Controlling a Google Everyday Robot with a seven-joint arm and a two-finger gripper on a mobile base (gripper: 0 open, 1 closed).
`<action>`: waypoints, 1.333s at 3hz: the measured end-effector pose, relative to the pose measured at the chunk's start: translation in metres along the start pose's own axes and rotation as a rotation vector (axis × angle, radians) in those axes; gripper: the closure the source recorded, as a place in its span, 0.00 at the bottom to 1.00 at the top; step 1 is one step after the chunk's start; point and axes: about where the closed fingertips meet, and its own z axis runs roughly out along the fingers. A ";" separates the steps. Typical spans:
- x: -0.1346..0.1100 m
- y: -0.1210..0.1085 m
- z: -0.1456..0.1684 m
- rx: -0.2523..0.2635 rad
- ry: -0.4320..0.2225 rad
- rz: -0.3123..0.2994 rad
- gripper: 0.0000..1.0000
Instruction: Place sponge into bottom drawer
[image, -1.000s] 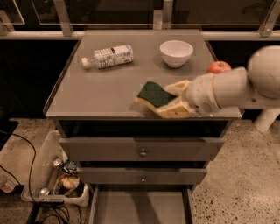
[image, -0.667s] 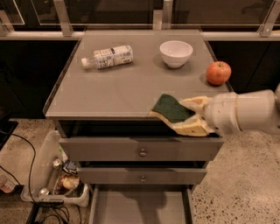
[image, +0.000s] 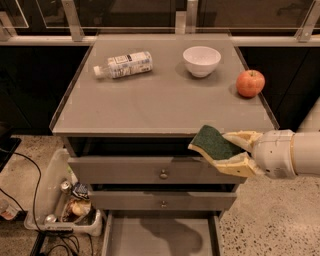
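My gripper (image: 231, 151) comes in from the right and is shut on the sponge (image: 212, 142), green scouring side up with a yellow edge showing. It holds the sponge in the air in front of the cabinet's front edge, at the height of the top drawer, right of centre. The bottom drawer (image: 161, 235) is pulled open below, a shallow grey tray with a bare floor, partly cut off by the frame's lower edge.
On the cabinet top (image: 165, 100) lie a plastic bottle (image: 124, 65) on its side, a white bowl (image: 201, 60) and a red apple (image: 250, 83). Two shut upper drawers carry round knobs (image: 163, 174). A bin of trash (image: 65, 200) and cables sit on the floor at the left.
The gripper with the sponge has moved right and forward, off the cabinet top, and down to a spot in front of the top drawer.
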 end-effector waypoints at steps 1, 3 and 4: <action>0.034 0.016 0.024 -0.056 0.032 0.033 1.00; 0.160 0.075 0.087 -0.102 0.111 0.075 1.00; 0.198 0.087 0.118 -0.058 0.119 0.063 1.00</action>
